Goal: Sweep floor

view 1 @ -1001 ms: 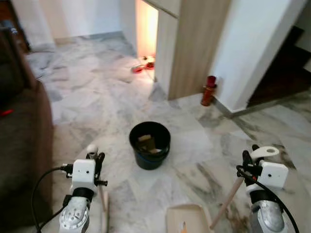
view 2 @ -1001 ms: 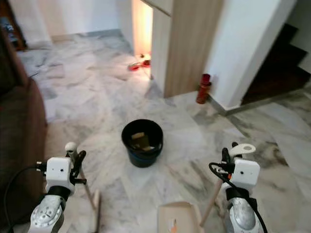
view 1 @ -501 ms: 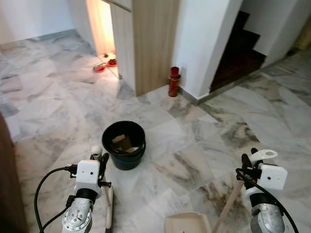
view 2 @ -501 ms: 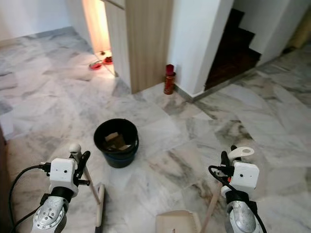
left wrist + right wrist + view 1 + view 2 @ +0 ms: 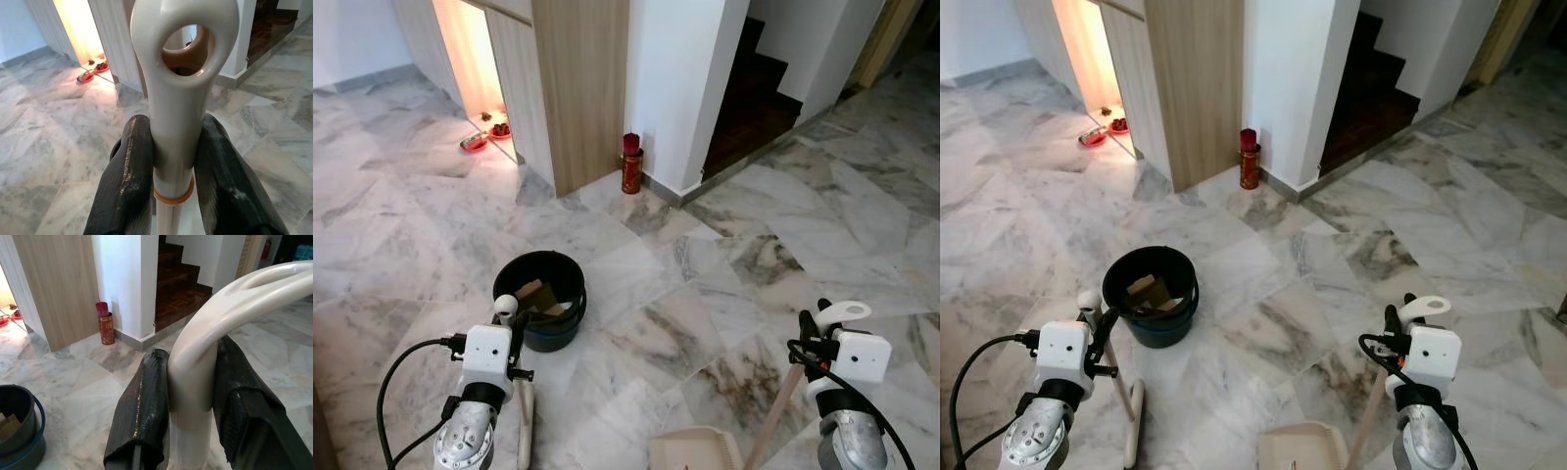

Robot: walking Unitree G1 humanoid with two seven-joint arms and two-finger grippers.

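Note:
My left gripper (image 5: 175, 152) is shut on the cream handle of a broom (image 5: 182, 98), whose wooden stick runs down to the brush head (image 5: 525, 436) on the marble floor at lower left. At lower right, my right gripper (image 5: 188, 391) is shut on the curved cream handle of a dustpan (image 5: 210, 352). Its wooden stick (image 5: 771, 409) slants down to the beige pan (image 5: 695, 452) at the bottom edge. A black bucket (image 5: 540, 299) with cardboard scraps inside stands on the floor just ahead of the left gripper.
A wooden cabinet (image 5: 570, 88) and a white wall (image 5: 675, 78) stand ahead, with a red canister (image 5: 631, 164) at the wall's foot. Dark wooden stairs (image 5: 754, 98) rise at the right. Small red dishes (image 5: 481, 137) lie in a lit recess at the far left.
The camera has turned to the right: the bucket, cabinet and canister have shifted left in view and the sofa has left the picture. Both grippers keep their hold.

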